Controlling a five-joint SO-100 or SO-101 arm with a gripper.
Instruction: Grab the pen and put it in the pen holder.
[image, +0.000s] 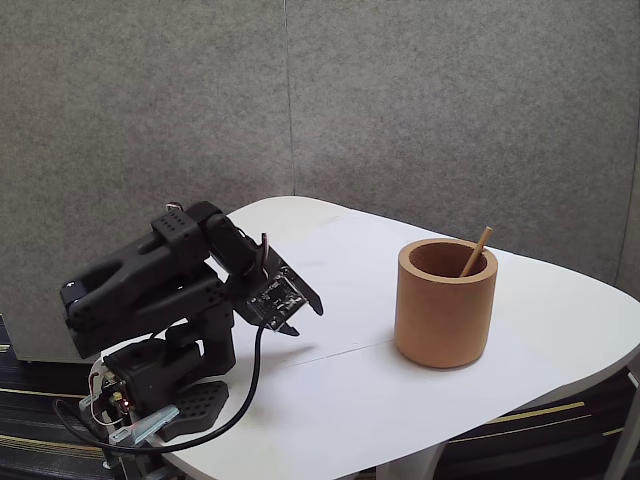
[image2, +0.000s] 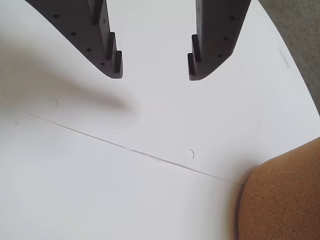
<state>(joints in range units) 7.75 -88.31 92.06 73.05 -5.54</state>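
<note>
On the left, arm: your black arm (image: 150, 300) sits folded low at the table's near corner in the fixed view, with its black cable (image: 240, 400) looping by the base.
Gripper: your gripper (image2: 155, 75) has its two jaws partly open, and nothing is between them. In the wrist view they hang over bare white table (image2: 100, 190).
Seam: a thin line (image2: 125, 147) runs across the tabletop under the jaws. It is only a mark, so you do not need to grab at it.
Pen: the pen (image: 476, 251) is already standing in the cup, leaning on the far rim with its tip poking out.
Pen holder: the brown pen holder (image: 445, 303) stands upright to the right, well apart from your gripper.
Job: it looks done to me.
Watch out: if you swing right and low, you could bump the cup and tip it, and the pen could fall out.
Also: if you shut the jaws now, you will pinch only air.
</note>
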